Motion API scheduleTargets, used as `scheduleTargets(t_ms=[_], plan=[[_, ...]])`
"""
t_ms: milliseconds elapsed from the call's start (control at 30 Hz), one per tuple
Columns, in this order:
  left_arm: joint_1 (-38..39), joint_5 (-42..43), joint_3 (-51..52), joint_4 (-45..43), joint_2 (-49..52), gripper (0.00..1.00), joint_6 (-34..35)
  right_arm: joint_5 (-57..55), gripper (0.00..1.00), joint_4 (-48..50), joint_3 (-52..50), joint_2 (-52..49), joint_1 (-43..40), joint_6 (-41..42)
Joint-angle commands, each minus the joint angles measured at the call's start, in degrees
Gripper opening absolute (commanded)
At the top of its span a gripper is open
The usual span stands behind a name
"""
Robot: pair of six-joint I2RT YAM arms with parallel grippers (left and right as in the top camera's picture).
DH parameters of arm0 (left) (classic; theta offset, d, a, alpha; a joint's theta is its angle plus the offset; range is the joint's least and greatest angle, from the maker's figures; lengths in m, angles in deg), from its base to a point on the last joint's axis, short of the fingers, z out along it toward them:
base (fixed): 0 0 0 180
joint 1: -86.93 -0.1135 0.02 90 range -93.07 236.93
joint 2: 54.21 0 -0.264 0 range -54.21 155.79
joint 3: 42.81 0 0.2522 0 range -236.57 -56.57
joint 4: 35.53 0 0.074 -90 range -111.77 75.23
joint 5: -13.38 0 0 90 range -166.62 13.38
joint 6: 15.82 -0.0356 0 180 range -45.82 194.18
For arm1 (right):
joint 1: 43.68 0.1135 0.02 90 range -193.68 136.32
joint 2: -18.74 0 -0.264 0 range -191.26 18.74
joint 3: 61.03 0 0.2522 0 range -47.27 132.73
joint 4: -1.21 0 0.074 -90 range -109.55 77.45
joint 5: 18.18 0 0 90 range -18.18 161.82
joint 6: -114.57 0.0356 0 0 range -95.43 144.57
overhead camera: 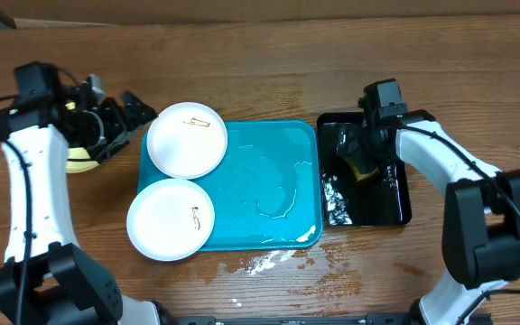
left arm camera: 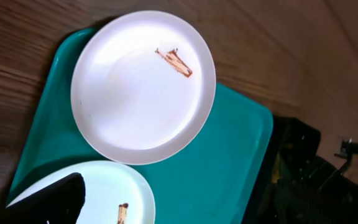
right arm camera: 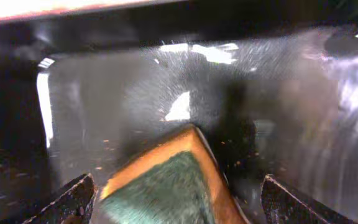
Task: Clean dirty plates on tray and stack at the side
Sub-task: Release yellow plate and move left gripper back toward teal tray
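Note:
Two white plates lie on the left half of the turquoise tray [overhead camera: 269,181]. The far plate [overhead camera: 187,140] [left arm camera: 143,87] has a brown smear, and the near plate [overhead camera: 171,219] [left arm camera: 104,193] has a small dark streak. A pale yellow-green plate [overhead camera: 79,162] sits on the table left of the tray, mostly hidden under my left arm. My left gripper [overhead camera: 143,113] hovers open just left of the far plate; one finger [left arm camera: 45,202] shows. My right gripper [overhead camera: 361,155] [right arm camera: 176,199] is open, its fingers apart on either side of a yellow-and-green sponge [right arm camera: 166,180].
A glossy black tray [overhead camera: 395,203] stands right of the turquoise tray, wet and flecked with white glare [overhead camera: 335,203]. Spilled water [overhead camera: 264,262] spots the wooden table in front of the turquoise tray. A film of water covers the turquoise tray's right half [left arm camera: 229,162].

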Motion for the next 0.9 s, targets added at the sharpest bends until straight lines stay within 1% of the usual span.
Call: scheduleTargets(t_ms=[0, 100, 167, 200, 233, 267, 300, 333, 367, 400, 433, 467, 533, 567, 600, 633, 700, 767, 867], plan=[[1.2, -3.0, 0.7, 0.8, 0.2, 0.98, -1.3, 0.7, 0.81, 0.3, 1.1, -3.0, 0.2, -0.4], [1.4, -3.0, 0.7, 1.8, 0.2, 0.97, -1.7, 0.7, 0.04, 0.5, 1.3, -3.2, 0.1, 0.2], [1.4, -3.5, 0.7, 2.2, 0.2, 0.93, -3.2, 0.7, 0.04, 0.3, 1.9, -2.3, -0.1, 1.6], [1.4, -4.4, 0.7, 2.4, 0.2, 0.92, -3.4, 0.9, 0.09, 0.0, 2.3, -1.8, -0.2, 1.9], [1.4, -5.5, 0.7, 2.8, 0.2, 0.92, -3.4, 0.9, 0.42, -0.5, 2.6, -1.2, -0.2, 2.0], [1.4, -6.4, 0.7, 3.1, 0.2, 0.92, -3.4, 0.9, 0.62, -1.2, 2.9, -0.7, -0.2, 2.1], [1.4, -7.5, 0.7, 3.6, 0.2, 0.92, -3.4, 0.9, 0.68, -1.7, 3.1, -0.1, -0.2, 2.3], [1.4, -8.6, 0.7, 4.1, 0.2, 0.92, -3.4, 0.9, 0.72, -2.0, 3.1, 0.3, -0.2, 2.5], [1.4, -9.3, 0.7, 4.6, 0.2, 0.92, -3.5, 0.9, 0.74, -2.2, 3.1, 0.6, -0.2, 2.9], [1.4, -10.1, 0.7, 5.0, 0.2, 0.92, -3.5, 0.9, 0.69, -2.3, 3.1, 0.6, -0.2, 2.9], [1.5, -10.4, 0.8, 5.2, 0.2, 0.92, -3.5, 0.9, 0.47, -2.4, 3.1, 0.6, -0.2, 2.9], [1.6, -10.4, 1.0, 5.2, 0.2, 0.91, -3.7, 0.5, 0.04, -2.4, 3.1, 0.5, -0.2, 2.9], [2.2, -10.6, 1.5, 5.2, 0.2, 0.91, -3.8, -0.2, 0.04, -2.0, 3.1, 0.4, -0.2, 3.1], [2.6, -10.8, 1.7, 5.1, 0.2, 0.91, -3.8, -0.3, 0.13, -1.1, 3.1, 0.5, -0.2, 3.1], [3.1, -11.3, 2.0, 5.1, 0.2, 0.91, -3.8, -0.2, 0.48, -0.7, 3.3, 0.6, -0.2, 3.1], [3.7, -11.9, 2.2, 5.2, 0.2, 0.91, -3.8, -0.1, 0.73, -0.9, 4.0, 0.7, -0.3, 3.1], [5.1, -13.8, 2.8, 5.2, 0.3, 0.91, -3.8, -0.1, 0.80, -3.7, 6.0, 1.0, -0.4, 3.1], [6.6, -15.8, 3.5, 4.9, 0.3, 0.91, -3.6, -0.1, 0.84, -6.9, 8.1, 1.2, -0.4, 3.1], [9.0, -18.8, 5.7, 3.3, 0.3, 0.91, -2.1, -0.1, 0.84, -10.9, 10.0, 1.2, -0.4, 3.1]])
